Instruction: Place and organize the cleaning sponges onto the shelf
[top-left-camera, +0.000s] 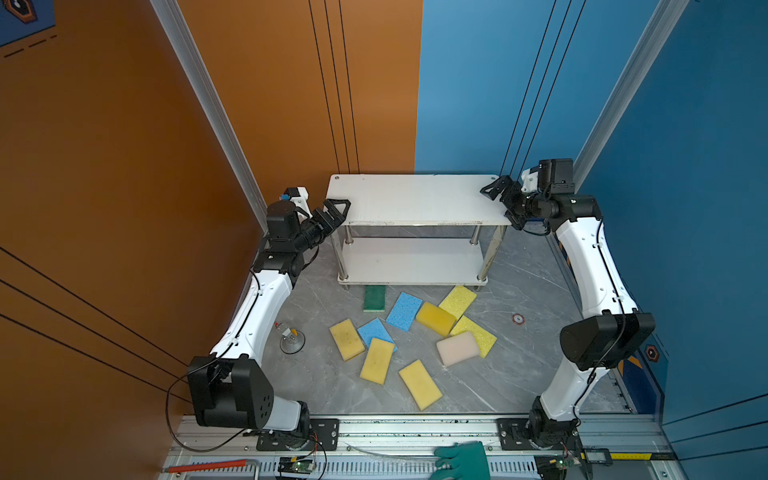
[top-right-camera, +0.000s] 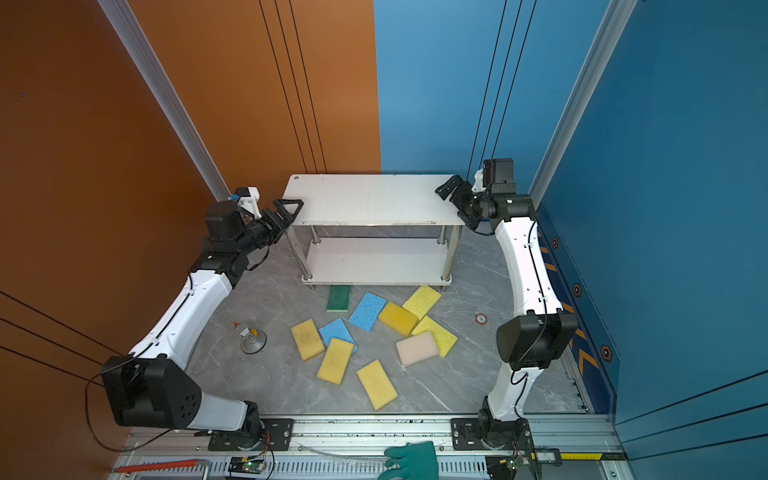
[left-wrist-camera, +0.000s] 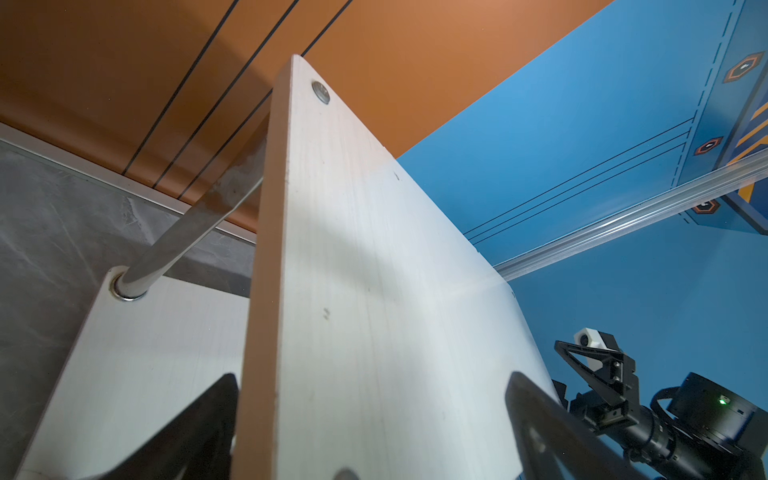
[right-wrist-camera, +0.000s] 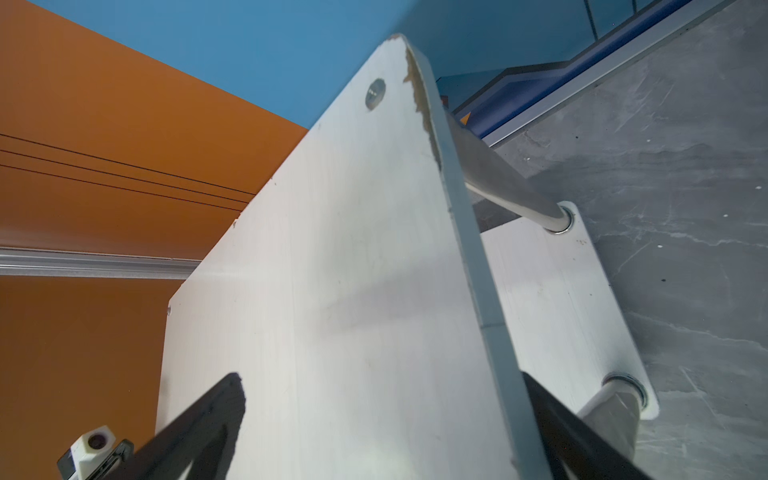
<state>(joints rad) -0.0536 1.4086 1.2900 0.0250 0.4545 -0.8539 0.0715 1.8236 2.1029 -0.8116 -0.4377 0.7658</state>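
The shelf (top-left-camera: 415, 199) (top-right-camera: 370, 199) is a two-tier white rack on chrome posts at the back of the table. Both boards are bare. My left gripper (top-left-camera: 338, 212) (left-wrist-camera: 372, 378) is open at the left end of the top board, one finger above it and one below. My right gripper (top-left-camera: 500, 205) (right-wrist-camera: 380, 376) stands open the same way at the right end. The cleaning sponges lie scattered on the grey table in front: a dark green one (top-left-camera: 374, 298), two blue (top-left-camera: 404, 311) (top-left-camera: 371, 330), a pink-beige one (top-left-camera: 458, 348) and several yellow (top-left-camera: 420, 384).
A small metal suction-cup fixture (top-left-camera: 292, 340) stands left of the sponges. A round disc (top-left-camera: 518, 319) sits in the table to their right. A teal glove (top-left-camera: 463, 459) and a red-handled tool (top-left-camera: 203, 466) rest on the front rail. Orange and blue walls close in behind.
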